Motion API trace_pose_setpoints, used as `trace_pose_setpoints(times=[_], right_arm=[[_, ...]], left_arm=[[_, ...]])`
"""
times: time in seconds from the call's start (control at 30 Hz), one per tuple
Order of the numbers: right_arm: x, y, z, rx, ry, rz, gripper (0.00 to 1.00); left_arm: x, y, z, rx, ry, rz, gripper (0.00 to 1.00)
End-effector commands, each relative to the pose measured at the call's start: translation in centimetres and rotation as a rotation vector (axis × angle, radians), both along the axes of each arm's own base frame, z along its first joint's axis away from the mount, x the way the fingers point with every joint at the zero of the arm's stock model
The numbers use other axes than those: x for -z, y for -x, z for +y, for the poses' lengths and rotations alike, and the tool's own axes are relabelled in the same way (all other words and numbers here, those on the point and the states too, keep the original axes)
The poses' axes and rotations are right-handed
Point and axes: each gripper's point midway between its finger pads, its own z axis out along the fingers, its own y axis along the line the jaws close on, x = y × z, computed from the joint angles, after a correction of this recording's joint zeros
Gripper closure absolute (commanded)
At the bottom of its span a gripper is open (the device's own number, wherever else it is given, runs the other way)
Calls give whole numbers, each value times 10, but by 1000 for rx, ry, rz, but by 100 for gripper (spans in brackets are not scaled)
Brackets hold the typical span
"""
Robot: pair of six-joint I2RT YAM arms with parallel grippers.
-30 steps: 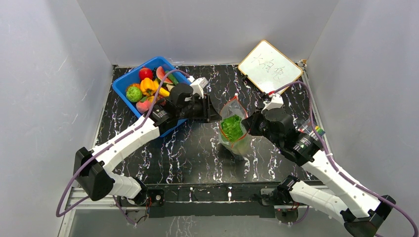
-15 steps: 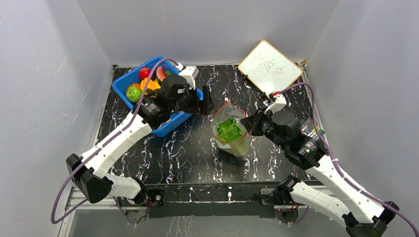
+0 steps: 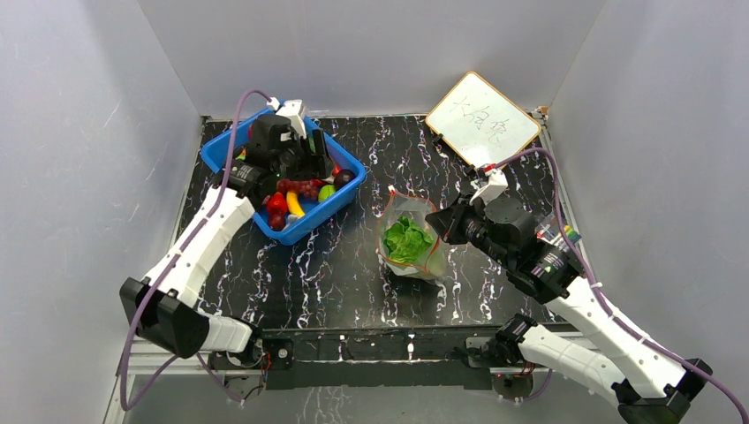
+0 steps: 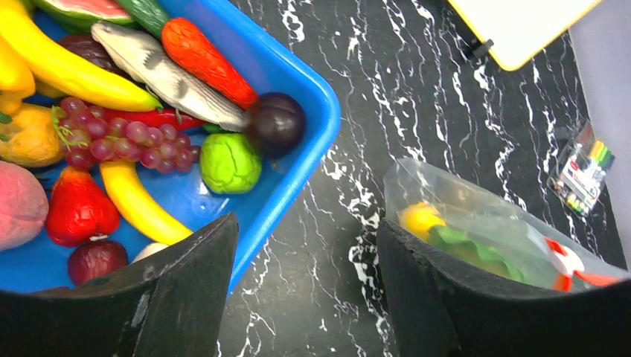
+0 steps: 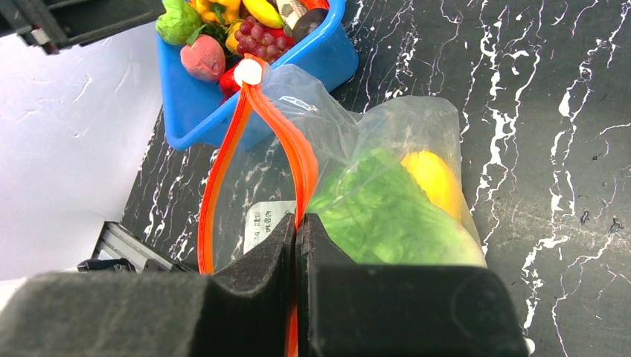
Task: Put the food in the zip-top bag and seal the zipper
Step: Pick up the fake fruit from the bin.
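**Zip-top bag** (image 3: 408,246): stood mouth-up near the middle of the desk (image 3: 353,265), apart from the blue bin (image 3: 331,208). It held lettuce (image 5: 372,212) and one yellow piece (image 5: 431,178).

**Zipper** (image 5: 301,160): one lip was pinched in the right pincer (image 5: 298,223), which was clenched on it. The other lip hung free in a loose loop.

**Left pincer** (image 4: 306,223): released, with nothing between its fingers, hovering over the bin's corner nearest the bag.

**Food not yet bagged:** lime (image 4: 229,162), plum (image 4: 275,123), grapes (image 4: 111,137), carrot (image 4: 205,59), bananas and red pieces, all packed touching in the bin.

**Hazards (judged):**
- The bag was held by one lip only, so the free lip could sag and narrow the mouth, and a dropped piece could strike the rim and roll off.
- The glossy round lime and plum could squirt out of a closing grip.
- The crowded pieces could cause a neighbour, likely the grapes, to be caught along with the target.
- Added weight could tip the soft bag.

**Surroundings:**
- The whiteboard (image 3: 481,115) lay at the far right and the marker pack (image 4: 584,167) at the desk's right edge, neither between bin and bag.
- The bin's wall stood between the food and the bag, so a lifted piece had to clear it.
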Motion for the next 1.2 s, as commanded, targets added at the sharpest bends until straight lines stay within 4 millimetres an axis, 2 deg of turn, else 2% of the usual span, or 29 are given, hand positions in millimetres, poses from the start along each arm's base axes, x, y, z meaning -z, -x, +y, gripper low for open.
trace_pose_setpoints(times=[0.0, 0.23, 0.33, 0.53, 0.63, 0.87, 1.07, 1.17], right_arm=[[-26, -7, 4, 12, -63, -63, 100], [-31, -11, 9, 17, -90, -59, 100], [-35, -12, 8, 28, -93, -53, 100], [-41, -13, 4, 47, -89, -54, 100], [-42, -11, 4, 51, -102, -50, 100], [-43, -10, 2, 57, -113, -45, 100], [-41, -10, 6, 47, -125, -37, 100], [-40, -9, 5, 46, -122, -36, 100]], left_arm=[[11, -21, 2, 26, 31, 24, 35], [39, -55, -11, 66, 94, 95, 36], [49, -63, -17, 98, 121, 147, 38], [67, -82, -25, 122, 149, 129, 38], [82, -87, -30, 137, 156, 165, 38], [119, -93, -24, 120, 104, 227, 40], [139, -94, -25, 145, 94, 260, 35], [142, -93, -33, 181, 120, 265, 38]])
